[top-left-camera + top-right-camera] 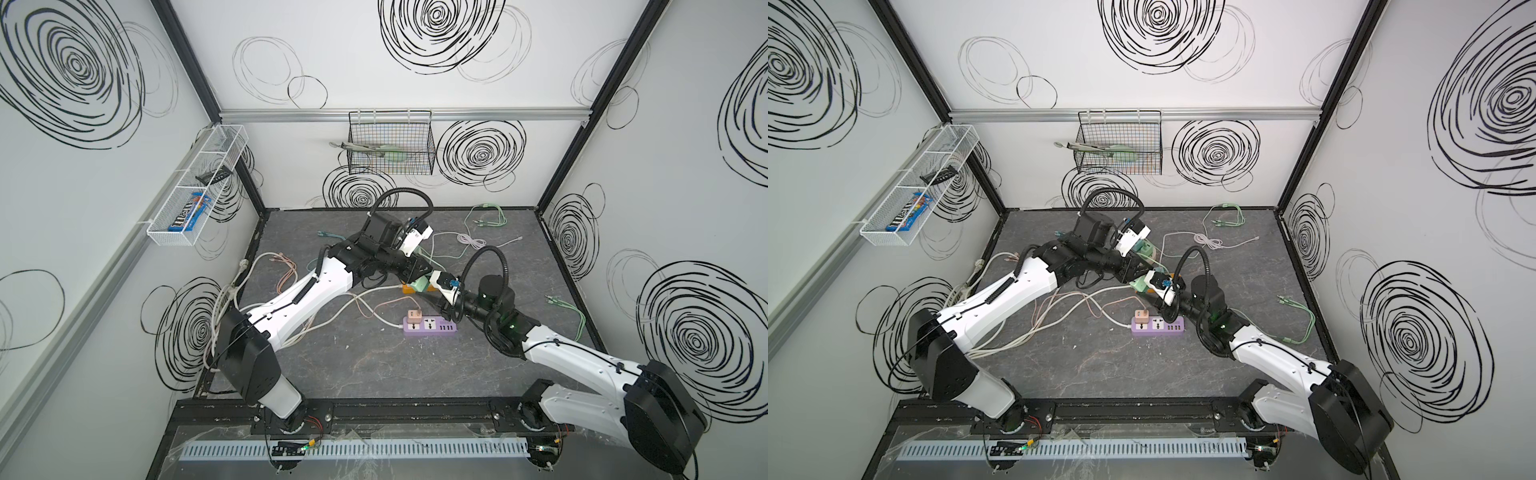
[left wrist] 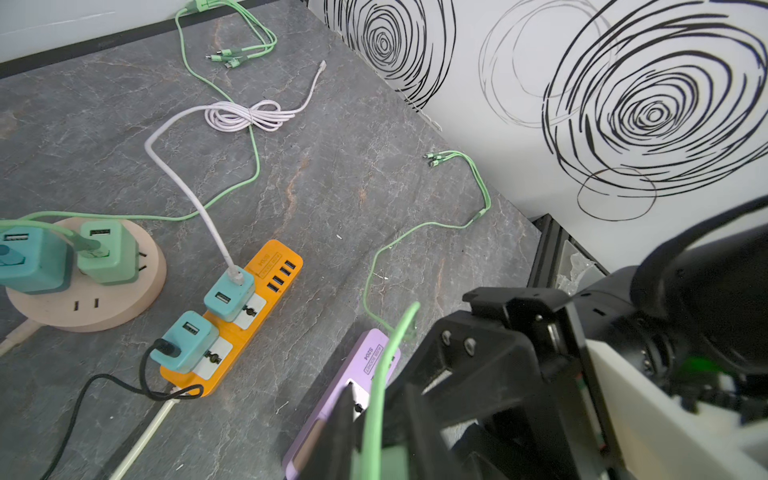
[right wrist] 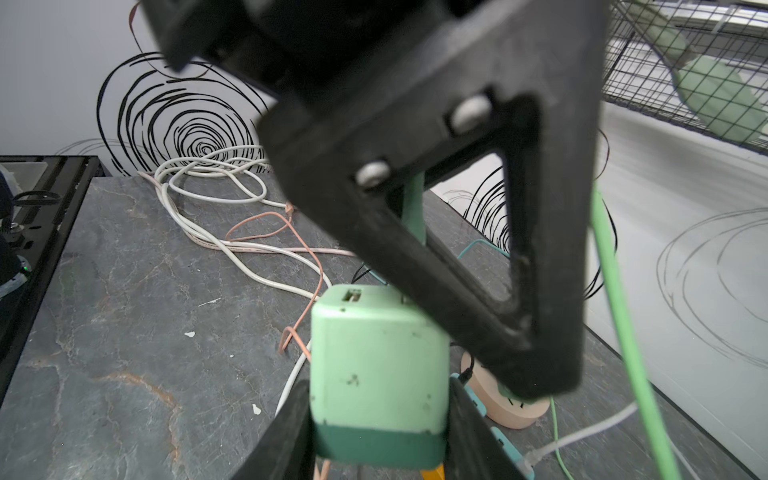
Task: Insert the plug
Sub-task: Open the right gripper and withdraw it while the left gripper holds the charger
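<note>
Two grippers meet near the middle of the grey table (image 1: 374,365) over one green plug (image 3: 376,365). We see the right gripper (image 3: 378,399) clamped on it, with black fingers (image 3: 289,434) pressed against both sides. The left gripper (image 2: 376,415) straddles the plug's green cable (image 2: 386,365), and we cannot tell whether it grips. In both top views the plug sits just beside the orange power strip (image 1: 408,288). The purple power strip (image 1: 430,327) lies apart from it, nearer the table's front edge.
</note>
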Robot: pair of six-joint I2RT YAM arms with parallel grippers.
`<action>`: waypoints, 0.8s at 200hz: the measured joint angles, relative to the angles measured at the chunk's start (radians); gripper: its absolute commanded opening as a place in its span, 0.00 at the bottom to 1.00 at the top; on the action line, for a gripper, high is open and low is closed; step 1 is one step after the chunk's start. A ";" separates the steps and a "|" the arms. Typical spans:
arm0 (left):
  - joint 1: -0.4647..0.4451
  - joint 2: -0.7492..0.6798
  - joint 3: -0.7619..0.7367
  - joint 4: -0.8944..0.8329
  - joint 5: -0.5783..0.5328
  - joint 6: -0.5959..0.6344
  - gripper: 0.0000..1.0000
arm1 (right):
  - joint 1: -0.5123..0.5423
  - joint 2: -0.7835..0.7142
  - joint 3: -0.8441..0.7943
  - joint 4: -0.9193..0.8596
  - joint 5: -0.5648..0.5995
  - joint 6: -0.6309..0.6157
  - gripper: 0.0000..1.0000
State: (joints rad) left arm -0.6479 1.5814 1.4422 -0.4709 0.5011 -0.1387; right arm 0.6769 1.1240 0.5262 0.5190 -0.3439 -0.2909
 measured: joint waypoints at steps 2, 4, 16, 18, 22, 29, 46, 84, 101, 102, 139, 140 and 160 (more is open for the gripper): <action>0.000 0.000 0.000 -0.001 0.000 0.001 0.80 | 0.000 0.000 0.000 0.001 0.002 0.000 0.41; 0.000 -0.002 0.000 -0.002 -0.001 0.003 0.81 | 0.000 -0.002 0.000 0.001 0.005 0.000 0.41; 0.000 -0.006 0.000 -0.008 0.000 0.023 0.86 | 0.000 -0.008 0.000 0.000 0.019 -0.003 0.40; 0.001 -0.009 0.000 -0.010 0.001 0.029 0.87 | 0.000 -0.009 0.000 0.000 0.020 -0.003 0.40; 0.002 -0.013 -0.002 -0.013 0.001 0.034 0.87 | 0.000 -0.012 0.000 -0.001 0.026 -0.005 0.40; 0.003 -0.027 -0.008 -0.017 0.005 0.050 0.87 | 0.000 -0.018 0.000 -0.005 0.033 -0.009 0.40; 0.014 -0.069 -0.015 -0.052 0.008 0.085 0.85 | 0.001 -0.030 0.000 -0.017 0.046 -0.028 0.40; 0.027 -0.093 -0.007 -0.114 0.009 0.126 0.71 | 0.031 -0.049 0.000 -0.031 0.105 -0.101 0.40; 0.027 -0.076 -0.007 -0.134 0.015 0.129 0.68 | 0.049 -0.051 0.000 -0.031 0.134 -0.135 0.40; 0.027 -0.076 -0.007 -0.135 0.016 0.129 0.67 | 0.050 -0.051 0.000 -0.031 0.134 -0.136 0.40; 0.027 -0.066 -0.007 -0.141 0.040 0.123 0.59 | 0.076 -0.058 0.000 -0.027 0.180 -0.179 0.40; 0.027 -0.066 -0.007 -0.141 0.040 0.124 0.59 | 0.076 -0.059 0.000 -0.027 0.181 -0.180 0.40; 0.026 -0.064 -0.007 -0.142 0.048 0.123 0.55 | 0.079 -0.065 0.000 -0.013 0.193 -0.184 0.40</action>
State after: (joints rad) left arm -0.6216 1.5169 1.4349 -0.6128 0.5495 -0.0158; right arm 0.7563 1.0592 0.5262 0.5056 -0.1509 -0.4747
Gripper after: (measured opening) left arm 0.567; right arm 0.448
